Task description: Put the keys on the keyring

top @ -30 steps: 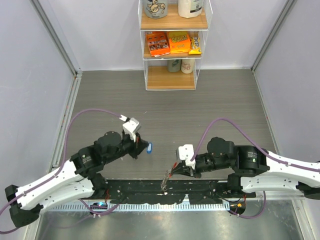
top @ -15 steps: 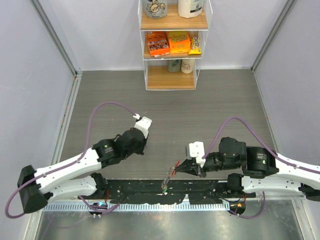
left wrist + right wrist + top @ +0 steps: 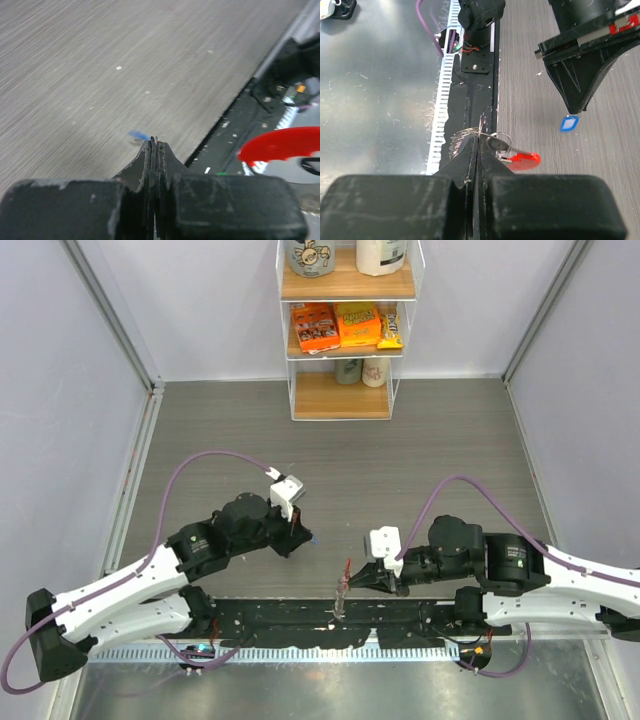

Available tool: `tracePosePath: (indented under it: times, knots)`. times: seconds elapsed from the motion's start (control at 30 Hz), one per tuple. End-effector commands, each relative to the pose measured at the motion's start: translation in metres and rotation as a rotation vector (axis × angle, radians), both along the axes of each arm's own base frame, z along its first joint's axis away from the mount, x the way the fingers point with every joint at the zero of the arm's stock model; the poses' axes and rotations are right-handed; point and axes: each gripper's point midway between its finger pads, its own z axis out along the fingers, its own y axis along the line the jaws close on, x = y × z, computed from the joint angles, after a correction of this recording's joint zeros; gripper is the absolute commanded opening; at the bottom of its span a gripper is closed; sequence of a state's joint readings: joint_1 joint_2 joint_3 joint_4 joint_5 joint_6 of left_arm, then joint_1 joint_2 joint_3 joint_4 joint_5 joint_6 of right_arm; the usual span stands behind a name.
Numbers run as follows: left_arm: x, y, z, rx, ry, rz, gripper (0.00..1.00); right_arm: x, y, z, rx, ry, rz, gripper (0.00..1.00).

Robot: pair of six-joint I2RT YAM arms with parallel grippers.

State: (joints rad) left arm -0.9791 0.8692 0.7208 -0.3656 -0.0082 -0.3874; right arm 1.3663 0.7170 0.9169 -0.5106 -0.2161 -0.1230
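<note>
**Two shut grippers, one key loose at the tip**

Both sets of fingers are pressed together. The right gripper [image 3: 476,144] is clamped on the keyring [image 3: 465,134], pinching the bunch of silvery loops. It holds them right over the far edge of the black strip [image 3: 400,622] that runs along the near side of the table [image 3: 420,460]. One thin loop sticks out past the fingers on the side away from the strip. The red fob [image 3: 524,161] hangs from that loop, just off the strip and above the grey wood-grain surface.

The left gripper [image 3: 154,145] points down at the table a little farther from the strip than the fob, and its jaws show only a hairline seam between them. The blue key [image 3: 569,123] sits right at that tip, its square plastic head just beyond the fingers on the side away from the strip. Whether the tip pinches the key's blade or merely touches it cannot be told, since the key is small and blurred in the left wrist view. Key and fob are near each other but apart.
</note>
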Motion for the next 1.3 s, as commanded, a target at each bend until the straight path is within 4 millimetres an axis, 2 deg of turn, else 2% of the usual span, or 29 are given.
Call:
tracePosePath:
  times: [0.0,0.17,0.33,0.6,0.77,1.07,1.27]
  knots:
    - [-0.031,-0.027,0.045,-0.184,-0.073,-0.255,0.00,-0.010,0.002,0.020,0.038,-0.013,0.071,0.06]
    - [-0.064,-0.034,0.068,-0.283,-0.146,-0.444,0.00,-0.018,0.006,0.016,0.010,-0.016,0.132,0.05]
    - [-0.098,-0.032,0.097,-0.422,-0.267,-0.612,0.00,-0.030,0.007,0.022,0.035,-0.020,0.213,0.05]
    - [-0.133,-0.023,0.123,-0.531,-0.380,-0.796,0.00,-0.052,0.012,0.028,0.051,0.003,0.354,0.05]
    - [-0.146,-0.021,0.133,-0.569,-0.400,-0.868,0.00,-0.058,0.013,0.030,0.054,-0.018,0.418,0.05]
    - [-0.160,-0.023,0.134,-0.565,-0.410,-0.950,0.00,-0.072,0.015,0.042,0.072,-0.041,0.542,0.06]
    - [-0.168,-0.021,0.138,-0.584,-0.438,-0.988,0.00,-0.078,0.019,0.042,0.056,-0.039,0.602,0.06]
